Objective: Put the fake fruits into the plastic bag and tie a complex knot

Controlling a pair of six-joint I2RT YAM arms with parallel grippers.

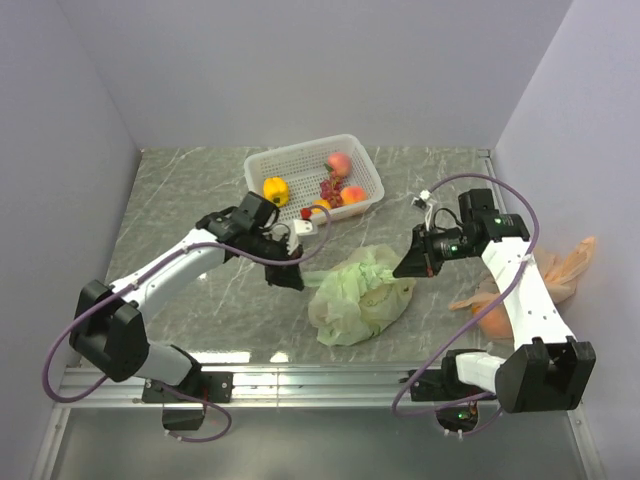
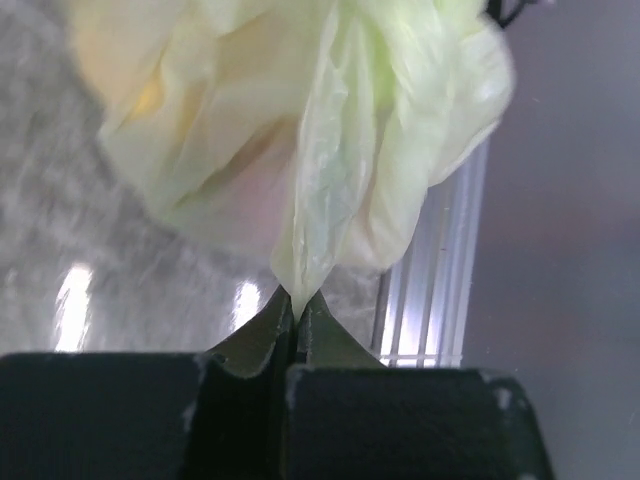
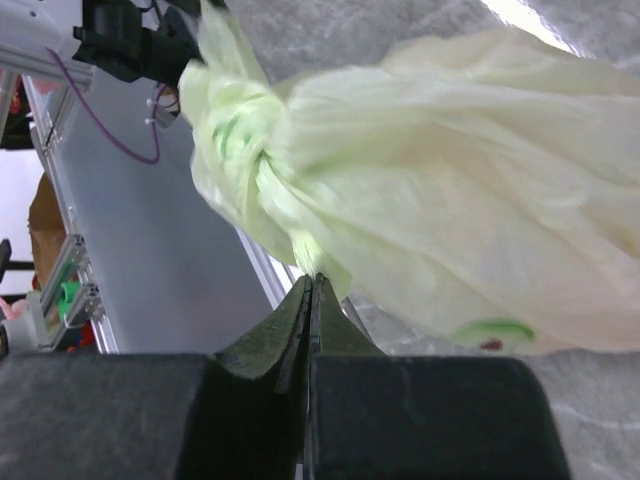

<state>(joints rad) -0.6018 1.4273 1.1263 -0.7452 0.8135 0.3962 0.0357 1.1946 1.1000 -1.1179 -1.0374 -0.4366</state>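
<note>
The pale green plastic bag (image 1: 360, 295) lies bulging on the marble table between both arms. Pink and yellow tints show through its skin in the left wrist view (image 2: 250, 150). Its handles are bunched into a twisted knot (image 3: 255, 165). My left gripper (image 1: 293, 278) is shut on a thin end of the bag (image 2: 297, 300) at the bag's left. My right gripper (image 1: 405, 268) is shut on another handle end (image 3: 314, 283) at the bag's right. Some fake fruits stay in the white basket: a yellow one (image 1: 276, 190), a peach (image 1: 338, 163) and grapes (image 1: 328, 187).
The white lattice basket (image 1: 300, 147) stands at the back middle of the table. A peach-orange translucent bag (image 1: 560, 272) with an orange fruit (image 1: 492, 320) lies by the right arm. Metal rails (image 1: 300, 375) run along the near edge. Walls close in on both sides.
</note>
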